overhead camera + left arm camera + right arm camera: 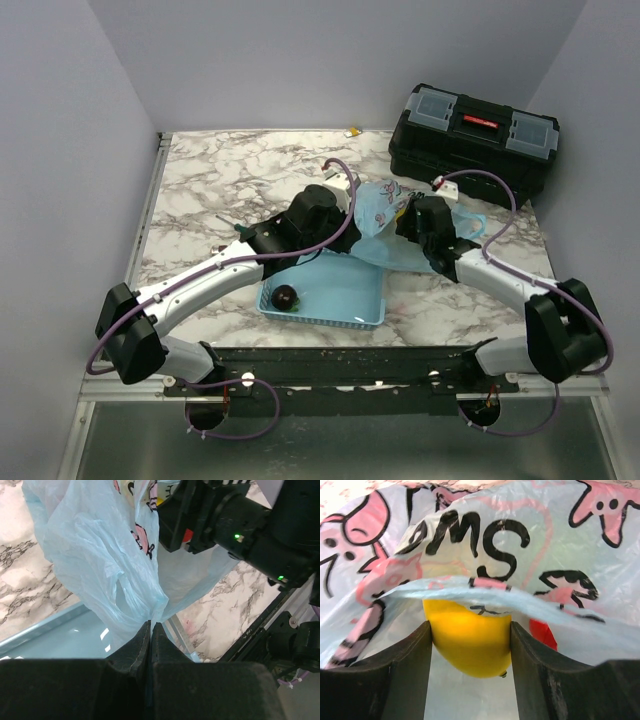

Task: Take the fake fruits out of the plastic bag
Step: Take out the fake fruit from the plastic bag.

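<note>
Left claw (150,628) is pinching the thin crinkly light-blue plastic bag (95,545) tight, right claw (470,627) is clamping the glossy yellow oblong fruit (470,650) inside its mouth — film draping overhead could snag, dragging it loose.

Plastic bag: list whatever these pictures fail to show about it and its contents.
- Top external: the plastic bag, mouth and contents covered by both wrists.
- Right wrist: the red fruit, mostly behind a bag fold; its kind is unclear. Only the yellow fruit in the right tool shows clearly.
- Left wrist: most contents, behind film pinched in the left tool.
- No view: the fruit count.
</note>
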You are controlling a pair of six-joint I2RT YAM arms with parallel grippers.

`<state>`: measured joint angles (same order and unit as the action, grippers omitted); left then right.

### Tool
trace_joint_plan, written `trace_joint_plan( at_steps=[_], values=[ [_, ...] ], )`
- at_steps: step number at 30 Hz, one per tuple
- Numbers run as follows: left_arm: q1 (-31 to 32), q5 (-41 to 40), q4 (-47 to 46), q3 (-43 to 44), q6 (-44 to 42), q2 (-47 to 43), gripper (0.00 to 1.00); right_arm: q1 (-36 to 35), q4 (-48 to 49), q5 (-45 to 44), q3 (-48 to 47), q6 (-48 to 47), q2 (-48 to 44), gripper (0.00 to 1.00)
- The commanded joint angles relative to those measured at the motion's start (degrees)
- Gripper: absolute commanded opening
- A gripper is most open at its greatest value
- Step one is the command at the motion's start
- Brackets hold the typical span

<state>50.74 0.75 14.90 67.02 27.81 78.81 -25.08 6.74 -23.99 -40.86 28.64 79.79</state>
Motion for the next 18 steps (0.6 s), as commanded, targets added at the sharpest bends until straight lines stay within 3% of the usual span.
trace_joint_plan(
  at_steps=[1, 11, 15, 18],
  values=[
    [-0.03, 0.66, 0.81, 1.27, -0.09, 0.47, 0.0, -0.03, -6.39, 8.1, 2.02, 0.53, -6.02, 0.09],
    [0.02, -0.29, 1.96, 1.65, -1.22, 0.27, 0.0, -0.06, -19.06, 23.61, 2.51, 0.72, -19.89, 0.05],
    [-0.33, -3.93, 8.94, 4.13, -2.37, 0.22, 0.0, -0.05, -25.46, 28.61, -0.2, -0.89, -21.52, 0.01],
    [-0.64, -5.05, 7.88, 2.47, -3.92, -1.67, 0.0, -0.04, -28.62, 30.7, -1.62, -1.05, -22.43, 0.01]
  ],
)
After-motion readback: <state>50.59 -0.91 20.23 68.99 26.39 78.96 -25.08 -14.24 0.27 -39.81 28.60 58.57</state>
